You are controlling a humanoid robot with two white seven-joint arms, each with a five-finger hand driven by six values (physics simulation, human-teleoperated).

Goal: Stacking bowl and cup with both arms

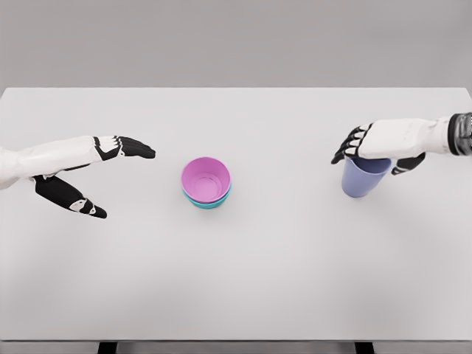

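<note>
Start at your left hand (92,173): it hangs over the left part of the table (236,295), fingers stretched out flat and pointing toward the middle, thumb dropped below them, holding nothing. It sits level with the bowls but well apart from them, with bare table between.

Move to the middle and you find the pink bowl (206,178) already sitting inside the teal bowl (209,201), of which only a thin crescent of rim shows at the lower edge. Both stand upright, mouths up, and neither hand touches them.

Further right stands the blue cup (363,177), upright and open end up, well apart from the bowls. Your right hand (376,147) comes in from the right edge and lies across the cup's rim from above and behind, fingers draped over the left side of the rim and thumb showing on the right. It looks wrapped on the cup, though you cannot tell from this view how firm the hold is, or whether the cup has left the table.

The relation that matters: the bowls lie straight to the left of the cup, at much the same depth on the table. So the carry is, by my reading, a sideways sweep toward the middle with the cup kept upright, and the right hand is the one placed for it. The left hand is about as far from the stack on the other side, well placed to steady the bowls.
</note>
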